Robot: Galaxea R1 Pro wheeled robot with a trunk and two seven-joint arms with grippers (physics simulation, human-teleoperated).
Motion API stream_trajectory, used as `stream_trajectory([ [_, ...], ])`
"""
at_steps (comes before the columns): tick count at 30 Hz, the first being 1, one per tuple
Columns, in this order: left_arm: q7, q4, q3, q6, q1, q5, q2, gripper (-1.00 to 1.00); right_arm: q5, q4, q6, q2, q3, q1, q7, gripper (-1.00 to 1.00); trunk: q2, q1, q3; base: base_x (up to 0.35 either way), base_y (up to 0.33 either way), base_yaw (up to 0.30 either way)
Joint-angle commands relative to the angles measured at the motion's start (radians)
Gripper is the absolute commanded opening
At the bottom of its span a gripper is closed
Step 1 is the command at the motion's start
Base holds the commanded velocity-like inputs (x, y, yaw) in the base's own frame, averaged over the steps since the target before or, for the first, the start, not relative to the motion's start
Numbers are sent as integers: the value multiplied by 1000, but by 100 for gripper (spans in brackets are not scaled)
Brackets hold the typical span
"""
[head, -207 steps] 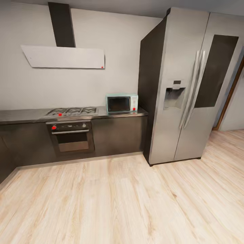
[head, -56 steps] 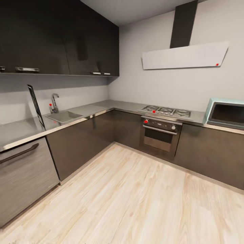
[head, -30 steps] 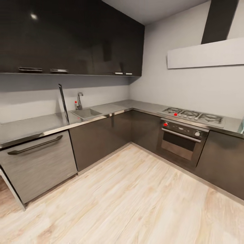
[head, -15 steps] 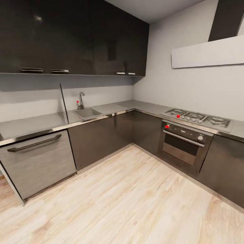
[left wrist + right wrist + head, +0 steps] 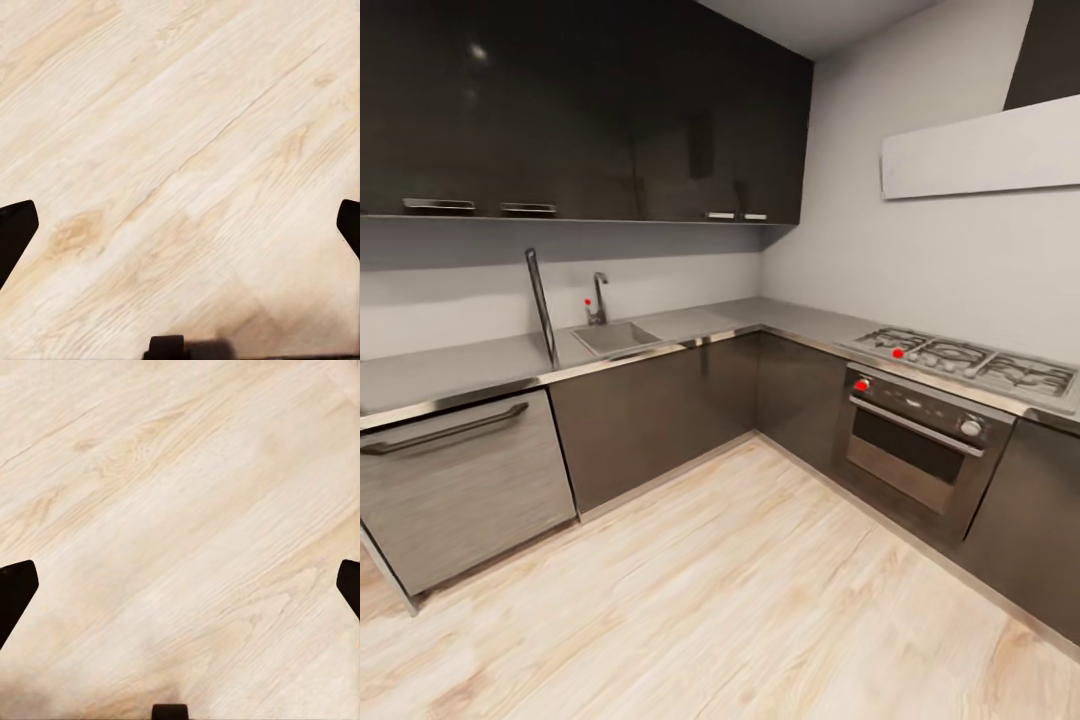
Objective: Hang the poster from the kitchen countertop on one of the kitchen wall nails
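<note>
Black-framed poster (image 5: 541,305) upright, edge-on

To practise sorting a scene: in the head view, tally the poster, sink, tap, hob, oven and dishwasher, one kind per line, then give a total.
poster: 1
sink: 1
tap: 1
hob: 1
oven: 1
dishwasher: 1
Total: 6
</note>
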Motion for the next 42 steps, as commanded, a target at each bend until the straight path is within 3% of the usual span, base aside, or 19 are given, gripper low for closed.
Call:
stream_trajectory([
  [1, 0, -1, 1, -2, 0, -6, 0, 100, 0, 1, -4, 0, 1, 0, 0, 100, 0, 0, -1, 263, -225, 276],
  [42, 0, -1, 2, -7, 0, -6, 0, 100, 2, 1, -4, 0, 1, 0, -2, 100, 0, 0, -1, 247, -241, 293],
])
